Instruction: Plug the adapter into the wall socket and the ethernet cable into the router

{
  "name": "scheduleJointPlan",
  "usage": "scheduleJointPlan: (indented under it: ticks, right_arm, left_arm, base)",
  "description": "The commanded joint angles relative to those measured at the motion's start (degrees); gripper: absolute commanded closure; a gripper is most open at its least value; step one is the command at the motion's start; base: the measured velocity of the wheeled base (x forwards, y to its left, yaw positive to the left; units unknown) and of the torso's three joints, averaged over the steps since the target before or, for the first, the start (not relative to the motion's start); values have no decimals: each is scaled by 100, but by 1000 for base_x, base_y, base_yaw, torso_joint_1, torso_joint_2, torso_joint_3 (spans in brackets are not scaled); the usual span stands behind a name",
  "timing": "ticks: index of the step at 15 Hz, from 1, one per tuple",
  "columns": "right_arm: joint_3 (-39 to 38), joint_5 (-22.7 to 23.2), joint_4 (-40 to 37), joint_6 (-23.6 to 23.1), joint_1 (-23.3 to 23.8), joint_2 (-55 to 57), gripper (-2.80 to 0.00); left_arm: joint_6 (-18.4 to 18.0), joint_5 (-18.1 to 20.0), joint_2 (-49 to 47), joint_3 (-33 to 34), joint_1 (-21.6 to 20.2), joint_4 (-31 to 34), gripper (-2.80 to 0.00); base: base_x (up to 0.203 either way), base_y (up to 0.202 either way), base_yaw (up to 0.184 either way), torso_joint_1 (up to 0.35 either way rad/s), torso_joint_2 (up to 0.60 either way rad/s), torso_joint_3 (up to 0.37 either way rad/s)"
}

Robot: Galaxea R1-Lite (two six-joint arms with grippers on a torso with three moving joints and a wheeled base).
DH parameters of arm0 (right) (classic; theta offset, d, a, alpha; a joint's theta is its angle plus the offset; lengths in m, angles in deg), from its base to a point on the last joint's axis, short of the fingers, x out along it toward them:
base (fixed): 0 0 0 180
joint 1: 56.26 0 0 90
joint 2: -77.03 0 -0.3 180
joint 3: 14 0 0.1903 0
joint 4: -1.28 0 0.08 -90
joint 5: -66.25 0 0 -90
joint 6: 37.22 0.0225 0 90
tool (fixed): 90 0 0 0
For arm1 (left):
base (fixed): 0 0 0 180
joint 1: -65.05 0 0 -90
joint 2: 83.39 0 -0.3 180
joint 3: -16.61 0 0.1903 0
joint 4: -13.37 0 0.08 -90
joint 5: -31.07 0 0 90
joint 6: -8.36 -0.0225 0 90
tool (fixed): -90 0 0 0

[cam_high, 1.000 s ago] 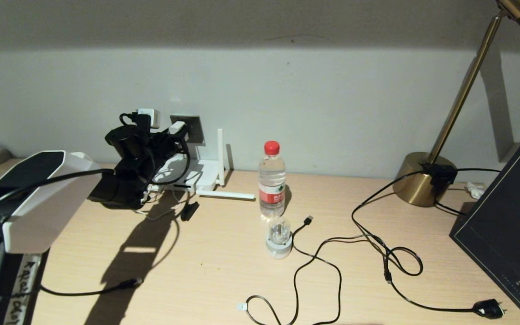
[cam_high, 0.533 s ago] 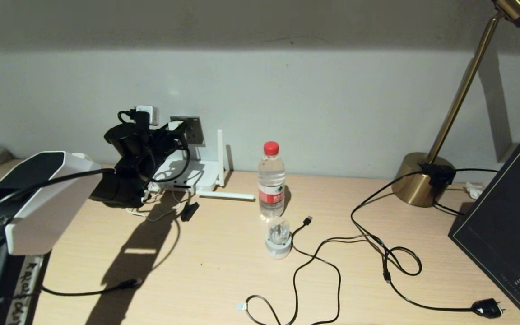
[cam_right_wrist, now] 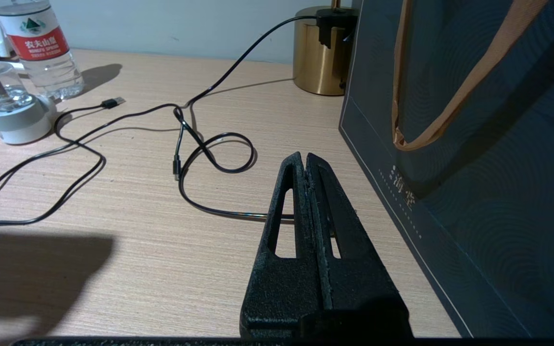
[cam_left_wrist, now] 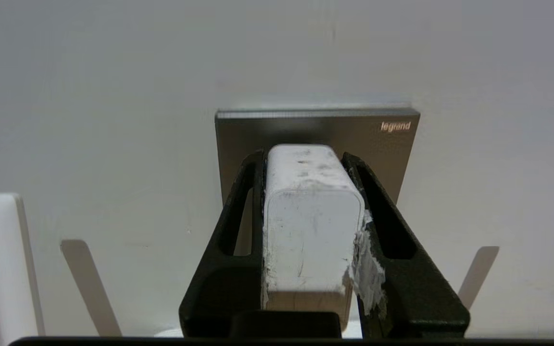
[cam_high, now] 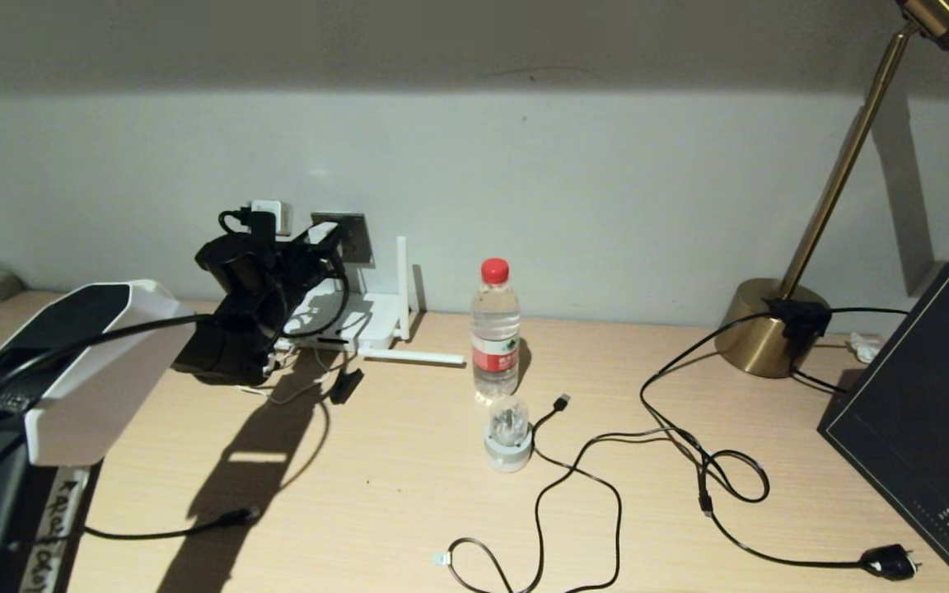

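The left gripper (cam_left_wrist: 306, 163) pinches the adapter (cam_left_wrist: 311, 216) between its two black fingers (cam_left_wrist: 238, 211), one on each side of the white body, and holds it up at the wall socket (cam_left_wrist: 387, 144), which stands straight ahead of the fingertips on the wall; whether the adapter's front end touches the plate cannot be told. In the head view the left gripper (cam_high: 322, 239) is raised off the bench (cam_high: 409, 494), with the router (cam_high: 363, 321) just below and beyond it against the wall, one antenna upright and one lying flat. The ethernet cable (cam_high: 219, 520) lies on the bench well in front of the left gripper, nearer the camera. The right gripper (cam_right_wrist: 306, 161) hangs low over the bench with its fingers pressed together, holding nothing, a dark bag (cam_right_wrist: 474, 168) just beside it.
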Motion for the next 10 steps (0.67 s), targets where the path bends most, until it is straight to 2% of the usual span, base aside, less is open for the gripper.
scheduleJointPlan:
  ticks: [1,10]
  right_arm:
    - [-202,5,5,-13,-2,6,0]
    - [-202,5,5,-4,-2,6,0]
  left_arm:
    - [-1,4,-113,3,0,-15,0]
    - [-1,4,-113,-15,27,-23,0]
  base:
    - [0,0,0,0,0,0]
    - [0,0,0,0,0,0]
